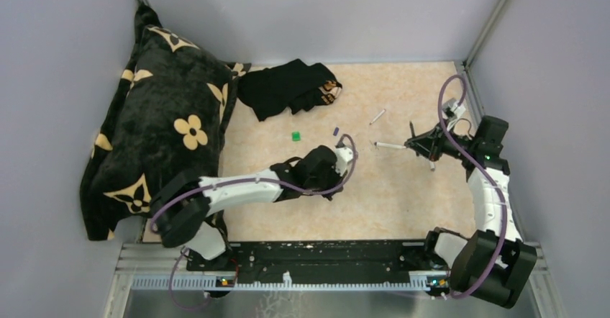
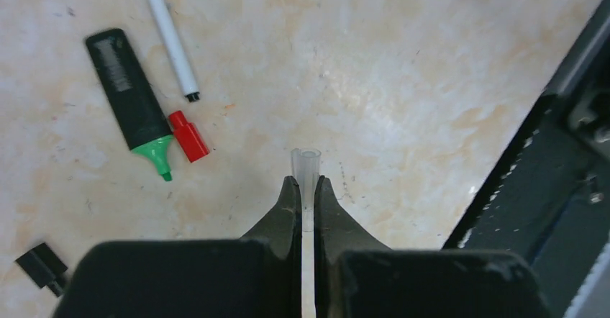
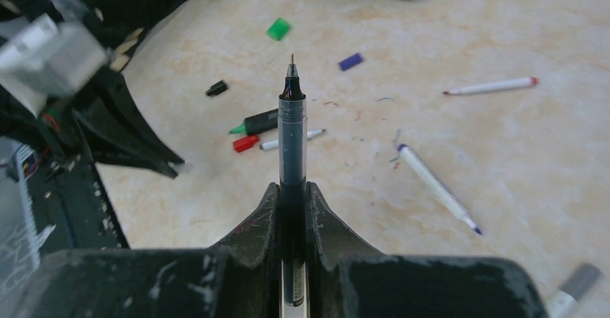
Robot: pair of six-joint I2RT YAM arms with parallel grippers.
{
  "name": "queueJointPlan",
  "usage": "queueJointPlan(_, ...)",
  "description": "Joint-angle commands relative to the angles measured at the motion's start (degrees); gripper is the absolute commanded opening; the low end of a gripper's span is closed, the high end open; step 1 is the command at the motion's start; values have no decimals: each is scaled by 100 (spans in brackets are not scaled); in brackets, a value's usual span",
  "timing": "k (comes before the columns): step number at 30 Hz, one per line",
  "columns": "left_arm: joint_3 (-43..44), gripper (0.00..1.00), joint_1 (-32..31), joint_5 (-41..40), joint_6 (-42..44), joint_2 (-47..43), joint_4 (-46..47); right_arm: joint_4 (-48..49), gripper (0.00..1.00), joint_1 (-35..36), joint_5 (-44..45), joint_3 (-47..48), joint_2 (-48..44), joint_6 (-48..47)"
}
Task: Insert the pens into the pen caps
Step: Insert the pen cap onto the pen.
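Observation:
My left gripper (image 2: 306, 183) is shut on a small clear pen cap (image 2: 306, 165), whose open end sticks out past the fingertips, just above the table. Left of it lie a thick black marker with a green tip (image 2: 133, 102), a red cap (image 2: 188, 136), a white pen (image 2: 171, 37) and a black cap (image 2: 42, 266). My right gripper (image 3: 292, 187) is shut on a dark-barrelled fine pen (image 3: 292, 124), its tip pointing forward. A green cap (image 3: 278, 29), a purple cap (image 3: 350, 62), a red-tipped white pen (image 3: 489, 85) and a blue-tipped white pen (image 3: 435, 185) lie on the table.
A black cushion with gold flowers (image 1: 173, 124) fills the left side. A black cloth (image 1: 291, 88) lies at the back. Grey walls close in the table on three sides. The left arm (image 1: 244, 185) stretches across the middle, and the two grippers (image 1: 338, 156) (image 1: 421, 143) face each other.

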Motion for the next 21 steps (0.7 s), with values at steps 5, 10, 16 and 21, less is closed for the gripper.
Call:
queueJointPlan(5, -1788, 0, 52, -1346, -1594, -2483, 3123, 393, 0, 1386, -864, -375, -137, -151)
queueJointPlan(10, -2761, 0, 98, -1939, -2098, -3420, 4823, 1515, 0, 2035, -1032, -657, -166, 1144)
queueJointPlan(16, -2797, 0, 110, -2209, -2610, -3226, 6104, 2639, 0, 2875, -1020, -833, -51, 2362)
queueJointPlan(21, -2489, 0, 116, -2146, -2941, -2550, 7102, 2669, 0, 3495, -831, -739, 49, 2441)
